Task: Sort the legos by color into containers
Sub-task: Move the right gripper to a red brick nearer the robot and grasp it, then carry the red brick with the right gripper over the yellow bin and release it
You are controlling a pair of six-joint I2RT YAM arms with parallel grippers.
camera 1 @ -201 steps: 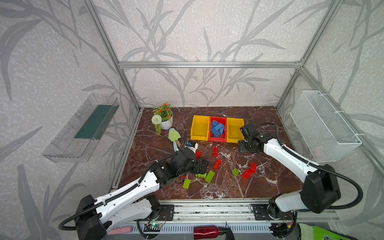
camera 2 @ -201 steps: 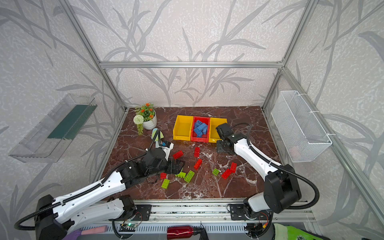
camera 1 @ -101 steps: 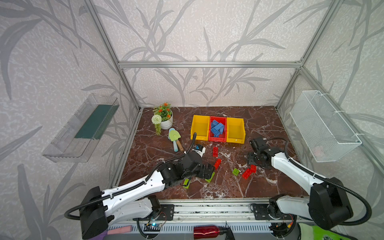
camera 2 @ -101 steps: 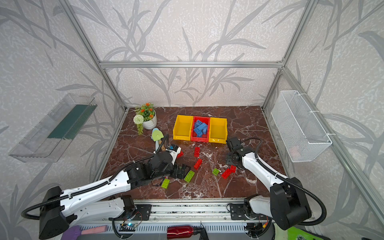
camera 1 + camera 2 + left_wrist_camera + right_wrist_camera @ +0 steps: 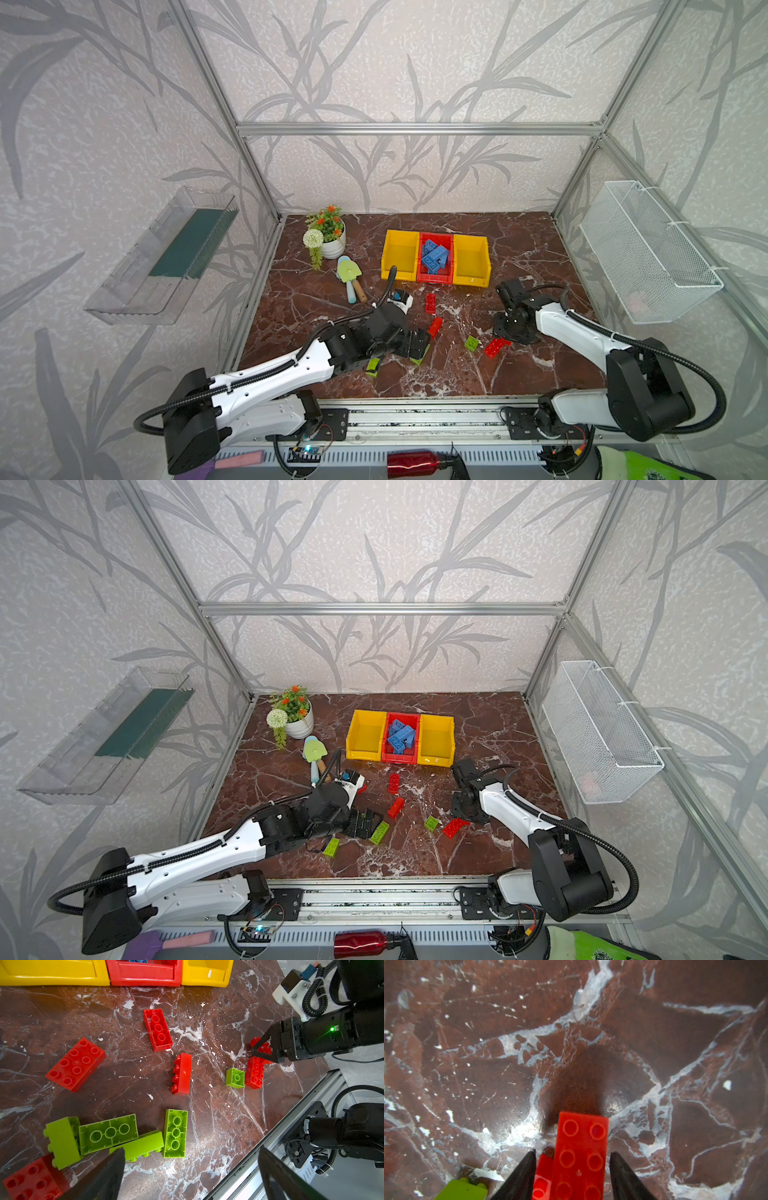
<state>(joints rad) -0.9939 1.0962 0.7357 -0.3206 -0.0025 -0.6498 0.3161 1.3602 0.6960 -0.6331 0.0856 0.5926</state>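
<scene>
Item: right gripper (image 5: 572, 1151), lowered to the table (image 5: 488, 1043), its two fingers standing either side of a red lego (image 5: 581, 1136) that lies studs-up; whether they press it yet cannot be told. Adjacent: a second red piece (image 5: 543, 1180) tight against that brick by one finger, and a small green lego (image 5: 471, 343) just beside. Item: left gripper (image 5: 191, 1149), fingers spread wide and holding nothing, above a cluster of four green legos (image 5: 108, 1134) that touch one another. Loose on the table: further red legos (image 5: 75, 1065), none binned. Containers: red middle bin (image 5: 435, 277) holding the blue legos (image 5: 434, 257); left yellow bin (image 5: 400, 253) and right yellow bin (image 5: 471, 259) empty. Hazards, as judged: the right gripper appears to sit toward one end of the brick, so a lift could let it swing and drop. The neighbouring red piece may be caught too and fall off midway. The packed green cluster leaves the left fingers little room, so closing may wedge two bricks or scatter them.
</scene>
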